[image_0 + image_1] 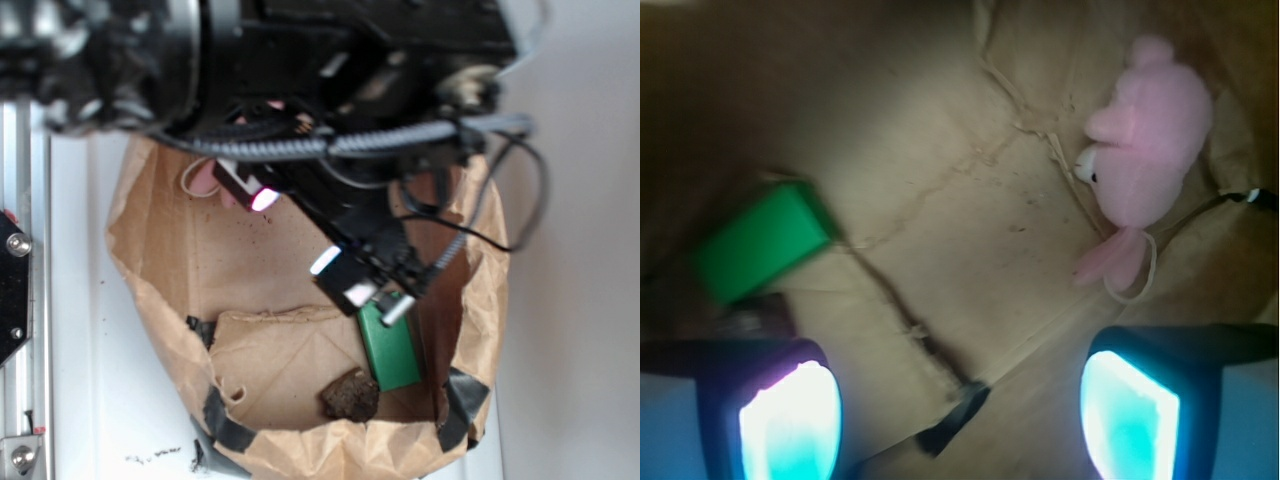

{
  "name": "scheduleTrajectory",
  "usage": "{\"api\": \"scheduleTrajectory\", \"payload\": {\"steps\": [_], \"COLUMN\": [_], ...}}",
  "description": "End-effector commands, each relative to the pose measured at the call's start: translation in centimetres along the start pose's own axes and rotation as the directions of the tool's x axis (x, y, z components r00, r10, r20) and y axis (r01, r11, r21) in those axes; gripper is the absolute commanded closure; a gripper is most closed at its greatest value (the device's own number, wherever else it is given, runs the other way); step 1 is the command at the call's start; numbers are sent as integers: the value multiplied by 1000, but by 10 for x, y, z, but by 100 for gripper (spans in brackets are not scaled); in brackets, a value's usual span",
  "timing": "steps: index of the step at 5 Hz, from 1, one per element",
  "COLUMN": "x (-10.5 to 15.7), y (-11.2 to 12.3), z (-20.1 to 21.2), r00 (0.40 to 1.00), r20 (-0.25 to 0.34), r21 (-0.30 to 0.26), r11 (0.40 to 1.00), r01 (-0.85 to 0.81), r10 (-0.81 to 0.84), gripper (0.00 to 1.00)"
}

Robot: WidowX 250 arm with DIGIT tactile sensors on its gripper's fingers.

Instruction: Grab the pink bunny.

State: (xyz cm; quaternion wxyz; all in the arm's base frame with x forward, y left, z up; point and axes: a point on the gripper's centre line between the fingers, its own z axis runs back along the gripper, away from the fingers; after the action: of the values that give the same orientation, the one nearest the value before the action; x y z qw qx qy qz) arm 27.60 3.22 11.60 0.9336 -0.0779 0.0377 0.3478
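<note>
The pink bunny [1145,150] lies on brown paper at the upper right of the wrist view, ears and white loop tag trailing toward the right finger. In the exterior view only a pink edge of the bunny [207,178] and its loop show behind the arm. My gripper [960,420] is open, its two glowing pads [790,420] wide apart with only paper and a scrap of black tape between them. It hovers above the bag floor [300,235], short of the bunny and not touching it.
A green block [392,345] and a dark brown lumpy chunk [350,395] lie near the front paper wall [150,300]. The green block [760,240] sits by the left finger. Black tape [225,425] patches the rim. A metal rail [20,250] runs along the left.
</note>
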Motion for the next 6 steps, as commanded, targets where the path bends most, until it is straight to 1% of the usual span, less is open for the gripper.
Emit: {"api": "scheduleTrajectory", "payload": {"steps": [1, 4, 5, 6], "x": [8, 8, 29, 48], "y": [28, 28, 34, 44], "z": [-11, -11, -29, -49], "r00": [980, 980, 971, 958], "r20": [197, 197, 238, 286], "r21": [58, 58, 119, 158], "r11": [998, 998, 993, 986], "r01": [-9, -9, -23, -55], "r10": [-3, -3, -6, 8], "gripper": [0, 0, 0, 0]}}
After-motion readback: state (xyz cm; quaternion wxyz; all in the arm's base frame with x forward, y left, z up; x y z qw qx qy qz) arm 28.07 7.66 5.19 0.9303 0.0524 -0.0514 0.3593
